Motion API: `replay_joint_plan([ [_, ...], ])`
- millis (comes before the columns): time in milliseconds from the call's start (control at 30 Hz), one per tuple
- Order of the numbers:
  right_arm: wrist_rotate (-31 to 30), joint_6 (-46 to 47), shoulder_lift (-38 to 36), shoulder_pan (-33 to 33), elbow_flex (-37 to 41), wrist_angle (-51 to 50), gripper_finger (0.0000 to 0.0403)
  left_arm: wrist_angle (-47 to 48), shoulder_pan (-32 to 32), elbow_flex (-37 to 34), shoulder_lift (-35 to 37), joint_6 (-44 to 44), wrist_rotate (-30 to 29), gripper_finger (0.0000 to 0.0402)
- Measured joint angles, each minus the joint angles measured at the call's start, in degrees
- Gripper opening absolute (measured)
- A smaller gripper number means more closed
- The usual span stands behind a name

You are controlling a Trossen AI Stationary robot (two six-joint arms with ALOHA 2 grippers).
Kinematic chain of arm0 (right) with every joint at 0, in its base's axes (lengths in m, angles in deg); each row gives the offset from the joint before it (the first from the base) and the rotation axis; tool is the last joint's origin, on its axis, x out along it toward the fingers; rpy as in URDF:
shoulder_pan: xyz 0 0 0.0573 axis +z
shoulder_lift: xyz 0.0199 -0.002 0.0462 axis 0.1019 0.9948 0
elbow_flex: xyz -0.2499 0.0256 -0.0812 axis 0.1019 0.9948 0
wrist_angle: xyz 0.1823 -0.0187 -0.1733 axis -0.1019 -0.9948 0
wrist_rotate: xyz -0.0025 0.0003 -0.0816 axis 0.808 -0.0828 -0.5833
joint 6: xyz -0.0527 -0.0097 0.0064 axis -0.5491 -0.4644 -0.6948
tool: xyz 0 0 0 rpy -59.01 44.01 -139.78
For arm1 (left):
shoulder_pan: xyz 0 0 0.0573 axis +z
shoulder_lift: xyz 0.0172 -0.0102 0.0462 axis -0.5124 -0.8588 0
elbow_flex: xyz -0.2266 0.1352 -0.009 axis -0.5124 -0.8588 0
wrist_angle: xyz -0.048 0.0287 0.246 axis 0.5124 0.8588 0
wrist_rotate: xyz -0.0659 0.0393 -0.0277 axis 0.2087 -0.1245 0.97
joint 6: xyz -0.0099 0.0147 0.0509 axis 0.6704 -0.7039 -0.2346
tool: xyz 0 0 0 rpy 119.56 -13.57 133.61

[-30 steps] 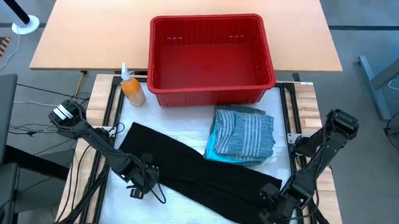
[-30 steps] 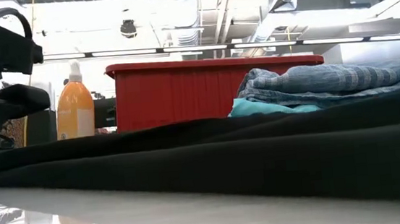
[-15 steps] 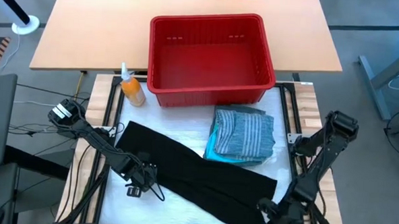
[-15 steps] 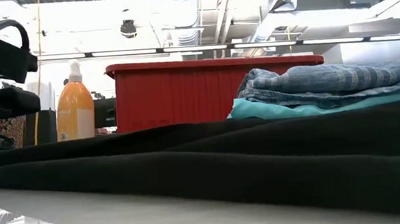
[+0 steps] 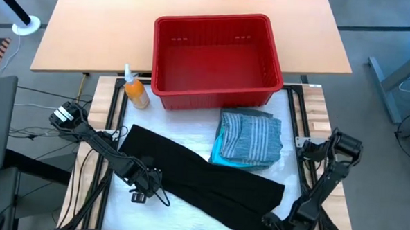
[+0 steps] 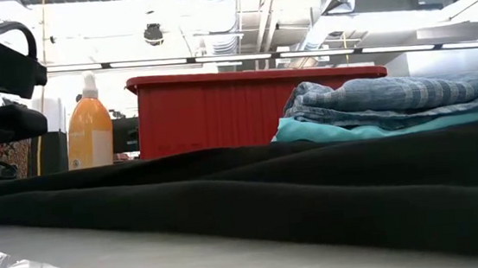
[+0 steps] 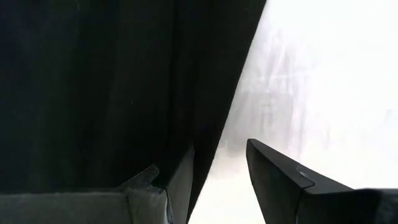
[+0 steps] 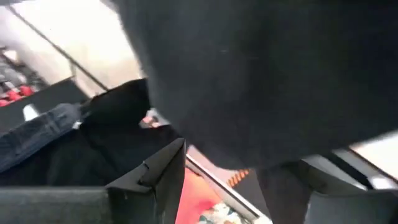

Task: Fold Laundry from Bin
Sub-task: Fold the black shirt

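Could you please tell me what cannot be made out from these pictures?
- Right gripper: at the high view's bottom edge, fingertips hard to see.
- Black garment: fills the right wrist view; blurred, contact unclear.
- Turquoise garment: mostly under the striped shirt.
- Bin interior: hidden by its wall in the low view.

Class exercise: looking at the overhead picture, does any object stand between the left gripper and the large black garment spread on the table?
Nothing visible does. The left gripper is already at the near-left edge of the large black garment, its jaws apart with the cloth's edge between them. The orange spray bottle and red slotted plastic basket stand farther back.
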Motion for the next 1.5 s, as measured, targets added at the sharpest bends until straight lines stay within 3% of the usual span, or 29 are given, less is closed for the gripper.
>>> replay_joint_plan([
  [133,-1.6,-2.5,-0.2,0.0,0.0,-1.0,0.021,0.0,0.0,0.0,0.0,0.1,1.0,0.0142],
  [200,-1.6,-3.7,-0.5,0.0,0.0,-3.2,0.0187,0.0,0.2,0.0,0.0,0.2,1.1,0.0142],
  [400,-1.6,-9.2,-0.7,-0.6,0.0,-4.3,0.0026,0.0,0.6,0.0,0.0,1.1,1.5,0.0142],
  [533,2.0,-15.7,-4.0,-1.6,0.0,-7.9,0.0023,0.6,0.6,0.0,0.0,1.1,1.6,0.0142],
  [733,10.3,-26.6,-12.5,-4.9,-1.2,-28.0,0.0023,0.8,0.9,0.0,0.0,0.0,1.7,0.0142],
  [967,9.3,-45.5,-15.6,-11.1,-9.0,-51.4,0.0023,-0.7,2.3,0.0,0.0,2.5,1.8,0.0142],
  [1167,5.2,-63.1,-11.6,-14.9,-19.5,-67.8,0.0023,-1.4,2.4,0.0,0.0,2.5,1.3,0.0142],
  [1333,1.2,-68.3,-5.2,-14.8,-30.1,-81.8,0.0023,-1.6,2.4,0.0,0.0,2.4,1.2,0.0142],
  [1400,1.9,-68.9,-2.4,-13.3,-33.2,-81.8,0.0023,-1.6,2.4,0.0,0.0,2.4,1.2,0.0142],
  [1500,8.4,-69.9,2.3,-10.2,-34.8,-76.8,0.0023,-1.6,2.4,0.0,0.0,2.2,1.2,0.0142],
])
